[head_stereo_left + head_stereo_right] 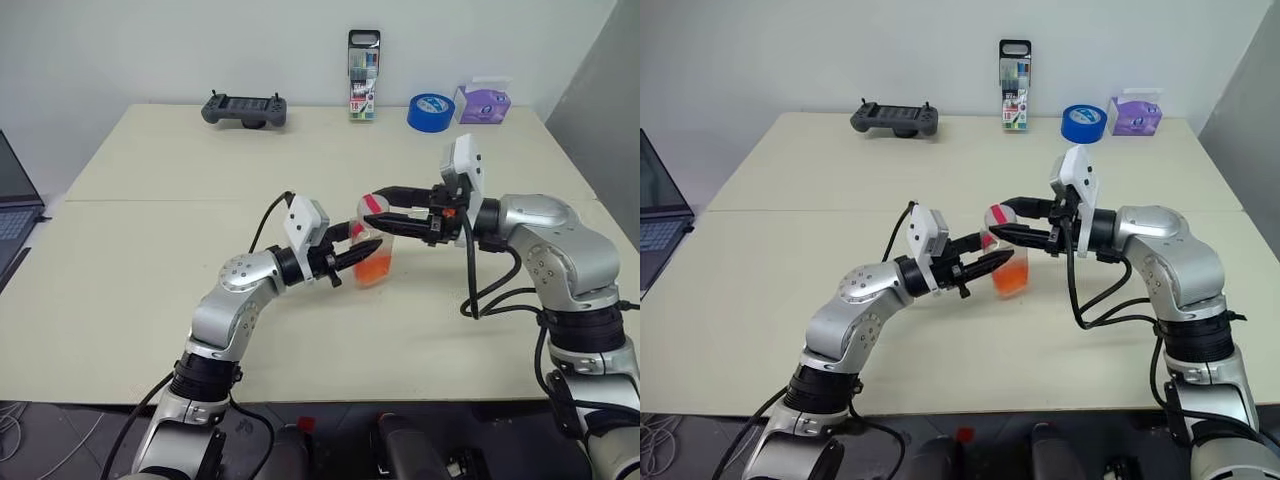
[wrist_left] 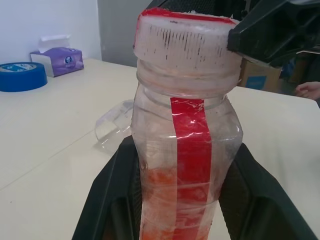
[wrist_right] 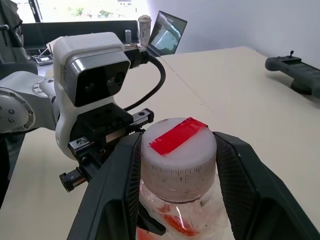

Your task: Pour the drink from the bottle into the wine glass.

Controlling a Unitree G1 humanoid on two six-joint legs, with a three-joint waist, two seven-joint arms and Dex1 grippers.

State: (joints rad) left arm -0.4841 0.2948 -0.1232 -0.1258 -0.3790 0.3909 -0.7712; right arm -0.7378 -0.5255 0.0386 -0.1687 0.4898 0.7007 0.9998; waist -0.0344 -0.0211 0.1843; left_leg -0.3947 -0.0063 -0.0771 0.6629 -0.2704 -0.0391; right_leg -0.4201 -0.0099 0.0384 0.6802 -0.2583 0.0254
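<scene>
Bottle (image 1: 372, 250) pinched in our left gripper (image 1: 352, 256); right gripper (image 1: 385, 206) straddles the cap (image 3: 178, 142), grip unclear; we judge uncapping underway, twisting next

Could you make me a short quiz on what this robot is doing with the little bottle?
1. True or false: the cap is already off the bottle.
2. Which gripper holds the bottle's body? A. left gripper B. right gripper
3. Fill in: the drink in the bottle is coloured ____.

Key: 1 false, the cap sits on the neck with the right gripper's fingers around it. 2 A. 3 orange-red.
</scene>
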